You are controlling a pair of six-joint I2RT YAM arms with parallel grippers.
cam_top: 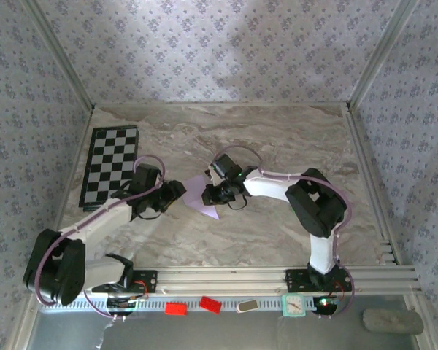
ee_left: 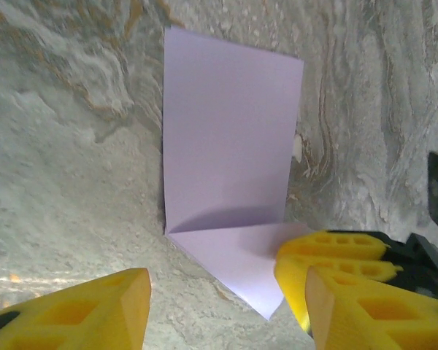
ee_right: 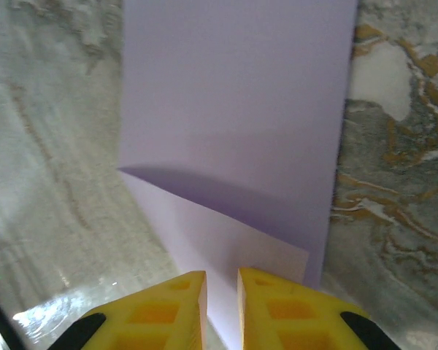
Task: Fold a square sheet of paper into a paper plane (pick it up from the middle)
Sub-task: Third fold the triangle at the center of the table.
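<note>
The marbled worktop [cam_top: 277, 138] carries everything, and the square sheet of paper [cam_top: 199, 191] lies near its middle. It serves as the mark for all else.

The left arm [cam_top: 102, 215] reaches the sheet from the near left. The right arm [cam_top: 314, 208] bends in from the sheet's right. A black-and-white checkerboard [cam_top: 111, 164] lies flat well to the left of the sheet and apart from it.

The sheet is pale lilac and already creased. In both wrist views a large rectangular part spreads beyond a sharp fold line, and a smaller flap lies on the camera's side of the fold. In the left wrist view the flap comes to a point.

The left gripper [cam_top: 177, 191] sits just left of the sheet. Its yellow fingers [ee_left: 95, 310] are spread wide, one on either side of the flap and touching neither part.

The right gripper [cam_top: 210, 193] sits at the sheet's right edge. Its fingers [ee_right: 277, 306] are drawn close with only a narrow slit between them, and the flap's edge runs into that slit. I cannot tell whether they pinch the paper.

Well nearer than the sheet, beyond the base rail [cam_top: 226, 278], lie two small red blocks [cam_top: 177, 308], a teal square object [cam_top: 293, 305] and a grey lump [cam_top: 391, 321].
</note>
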